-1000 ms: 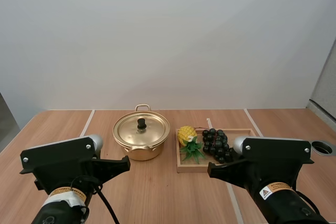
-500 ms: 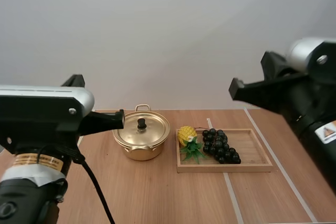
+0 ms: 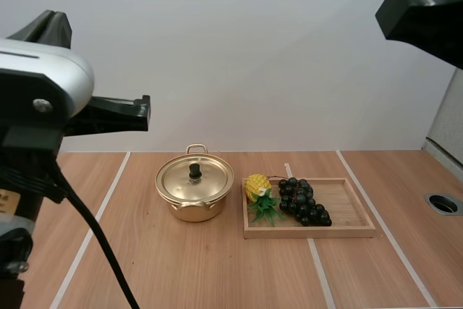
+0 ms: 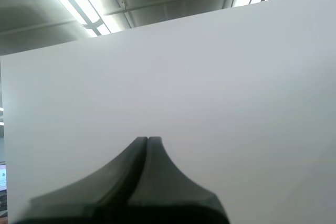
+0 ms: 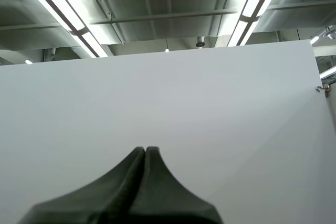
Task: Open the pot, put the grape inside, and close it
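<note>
Golden pot [image 3: 189,208] sits on the counter [image 3: 217,273] with its lid [image 3: 195,179] on, just beside the wooden tray [image 3: 354,215] that holds the grapes [image 3: 302,202] and a toy pineapple [image 3: 256,186]. Left jaws and right jaws are each pressed together on nothing, high above the counter.

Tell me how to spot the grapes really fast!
On the wooden table, right of the gold pot, lies a flat wooden tray. Two fruits sit at its end nearest the pot. The grapes are the bunch of dark round berries, not the small yellow pineapple with green leaves beside it.
</note>
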`<move>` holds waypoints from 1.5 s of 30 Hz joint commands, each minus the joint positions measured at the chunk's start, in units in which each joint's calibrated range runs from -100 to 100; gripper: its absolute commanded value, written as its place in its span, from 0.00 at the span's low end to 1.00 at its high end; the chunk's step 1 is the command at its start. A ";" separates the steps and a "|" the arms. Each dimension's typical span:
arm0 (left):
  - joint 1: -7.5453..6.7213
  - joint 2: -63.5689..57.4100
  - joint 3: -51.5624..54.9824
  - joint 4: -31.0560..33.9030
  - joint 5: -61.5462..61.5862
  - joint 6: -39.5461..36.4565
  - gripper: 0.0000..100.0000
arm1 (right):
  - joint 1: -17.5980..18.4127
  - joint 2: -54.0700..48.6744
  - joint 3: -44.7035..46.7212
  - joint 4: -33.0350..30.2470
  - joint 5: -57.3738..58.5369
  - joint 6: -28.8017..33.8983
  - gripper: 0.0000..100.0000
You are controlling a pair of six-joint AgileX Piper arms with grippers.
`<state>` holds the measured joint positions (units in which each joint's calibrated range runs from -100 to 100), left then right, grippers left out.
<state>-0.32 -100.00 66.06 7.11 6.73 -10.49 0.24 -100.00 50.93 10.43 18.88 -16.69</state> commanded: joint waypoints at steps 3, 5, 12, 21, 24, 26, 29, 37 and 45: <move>0.04 0.00 -1.17 -0.44 -2.45 -0.15 0.00 | 0.06 0.00 -0.63 -0.03 -1.58 -0.08 0.00; 0.04 0.00 -1.17 -0.56 -4.85 -0.15 0.00 | 0.06 0.00 -0.63 -0.03 -1.60 -0.08 0.00; 0.04 8.89 -13.88 -2.22 14.27 -1.49 0.00 | 0.06 9.12 -3.36 -1.28 3.00 -0.08 0.00; 0.04 28.56 -34.28 -2.22 21.86 -1.61 0.00 | 0.06 24.66 -17.35 -5.54 2.98 -2.31 0.00; 0.04 32.16 -38.43 -2.22 26.55 -1.61 0.00 | 0.06 27.06 -21.46 -9.35 5.41 -2.31 0.07; 0.04 34.50 -40.91 -2.22 31.98 -1.61 0.11 | 0.06 27.81 -23.82 -10.05 7.62 -2.31 0.28; 0.04 37.31 -43.16 -2.22 37.71 -1.61 0.41 | 0.06 27.91 -25.40 -10.43 7.97 -2.31 0.82; 0.04 39.71 -46.41 -2.22 41.72 2.16 1.00 | 0.06 27.91 -26.25 -9.89 8.18 -2.44 1.00; 1.70 39.81 -46.41 -2.96 42.46 3.76 1.00 | 0.06 27.91 -26.25 -9.89 8.82 -2.35 1.00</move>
<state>0.66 -60.44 20.08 5.76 48.88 -7.48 0.24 -71.96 25.30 0.49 27.48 -18.77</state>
